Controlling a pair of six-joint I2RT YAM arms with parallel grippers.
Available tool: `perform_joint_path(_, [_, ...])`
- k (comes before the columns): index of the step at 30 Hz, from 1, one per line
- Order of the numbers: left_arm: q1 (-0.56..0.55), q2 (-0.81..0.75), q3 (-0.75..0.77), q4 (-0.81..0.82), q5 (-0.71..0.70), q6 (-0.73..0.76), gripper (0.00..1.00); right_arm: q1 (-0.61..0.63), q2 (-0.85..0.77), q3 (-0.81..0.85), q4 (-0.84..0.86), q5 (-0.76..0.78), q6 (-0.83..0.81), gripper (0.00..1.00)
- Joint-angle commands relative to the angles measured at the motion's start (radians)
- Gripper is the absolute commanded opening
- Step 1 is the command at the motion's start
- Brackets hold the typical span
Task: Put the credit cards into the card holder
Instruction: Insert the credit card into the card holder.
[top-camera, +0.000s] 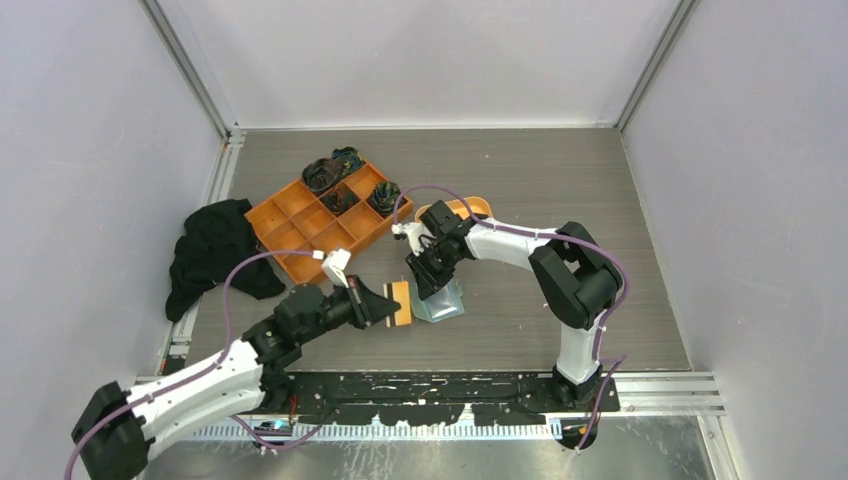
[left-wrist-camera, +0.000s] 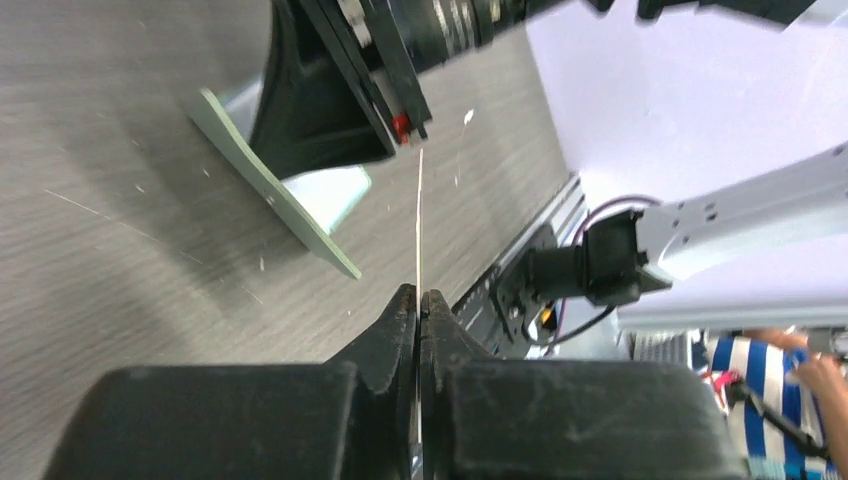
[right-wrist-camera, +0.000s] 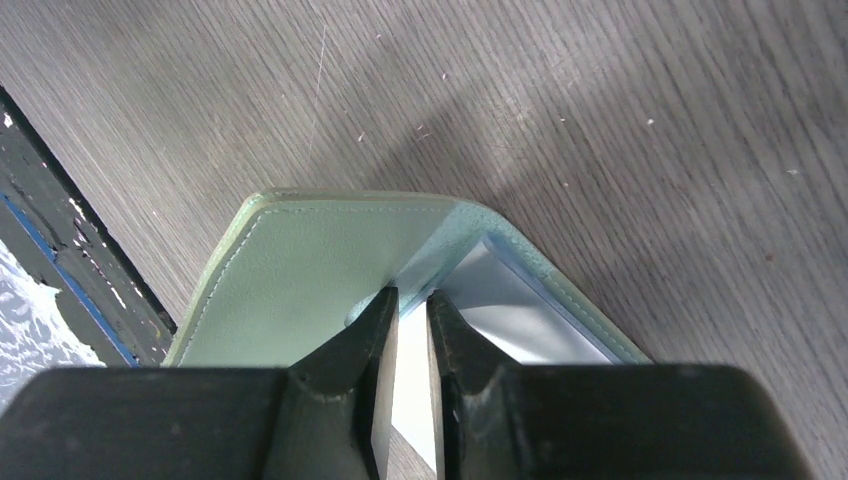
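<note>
top view: card holder (top-camera: 447, 303) on the table (top-camera: 560, 190), partly open. right gripper (top-camera: 432, 278) down on its far side, touching. left gripper (top-camera: 390, 305) just left of card holder, clamped on a credit card (top-camera: 402, 303) that points toward the holder's left edge. orange compartment tray (top-camera: 300, 215) beyond and left of card holder, black cloth (top-camera: 212, 250) further left, oval orange dish (top-camera: 462, 208) beyond card holder.

left wrist view: fingertips (left-wrist-camera: 402, 312) pressed together on the credit card (left-wrist-camera: 419, 220), seen edge-on as a thin pale line. card holder (left-wrist-camera: 275, 195) ahead and left, green leaf tilted. cannot tell whether card touches it.

right wrist view: right gripper (right-wrist-camera: 408, 305) over card holder (right-wrist-camera: 300, 270), jaws a narrow slit apart. green leaf left of tips, glossy pocket right. cannot tell whether pinching anything.
</note>
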Motion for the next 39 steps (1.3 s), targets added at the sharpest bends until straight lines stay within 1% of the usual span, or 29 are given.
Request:
perform_joint_path(1, [-0.092, 0.112, 0.081, 0.140, -0.002, 0.051, 0.00, 0.005, 0.011, 0.029, -0.010, 0.038, 0.016, 0.23])
perform_joint_path(4, [-0.117, 0.256, 0.105, 0.217, -0.019, 0.061, 0.00, 0.004, 0.014, 0.029, -0.009, 0.038, 0.016, 0.23])
perform_joint_path(7, [-0.117, 0.360, 0.112, 0.282, -0.046, 0.050, 0.00, 0.005, 0.014, 0.028, -0.010, 0.041, 0.016, 0.23])
perform_joint_path(10, [-0.117, 0.413, 0.129, 0.237, -0.108, 0.025, 0.00, 0.004, 0.012, 0.030, -0.012, 0.043, 0.014, 0.23])
perform_joint_path(15, [-0.118, 0.389, 0.122, 0.041, -0.225, -0.013, 0.00, 0.002, -0.016, 0.050, -0.043, 0.043, -0.009, 0.24])
perform_joint_path(20, [-0.116, 0.303, 0.077, -0.077, -0.298, -0.035, 0.00, -0.004, -0.099, 0.091, -0.158, 0.016, -0.155, 0.25])
perform_joint_path(23, [-0.116, 0.274, 0.070, -0.090, -0.303, -0.030, 0.00, -0.014, -0.151, 0.091, -0.205, -0.019, -0.220, 0.26])
perform_joint_path(25, [-0.116, 0.267, 0.077, -0.095, -0.300, -0.021, 0.00, -0.018, -0.176, 0.091, -0.251, -0.012, -0.276, 0.27])
perform_joint_path(27, [-0.115, 0.272, 0.082, -0.092, -0.296, -0.017, 0.00, -0.020, -0.189, 0.090, -0.288, 0.016, -0.321, 0.27])
perform_joint_path(30, [-0.114, 0.299, 0.086, -0.079, -0.286, -0.011, 0.00, -0.029, -0.202, 0.102, -0.373, 0.016, -0.413, 0.27])
perform_joint_path(33, [-0.114, 0.328, 0.084, -0.060, -0.274, -0.009, 0.00, -0.030, -0.210, 0.101, -0.448, 0.032, -0.530, 0.27])
perform_joint_path(36, [-0.114, 0.344, 0.084, -0.055, -0.272, -0.008, 0.00, -0.035, -0.181, 0.091, -0.464, 0.067, -0.549, 0.26])
perform_joint_path(39, [-0.114, 0.344, 0.084, -0.058, -0.272, -0.007, 0.00, -0.036, -0.125, 0.107, -0.450, 0.071, -0.490, 0.24])
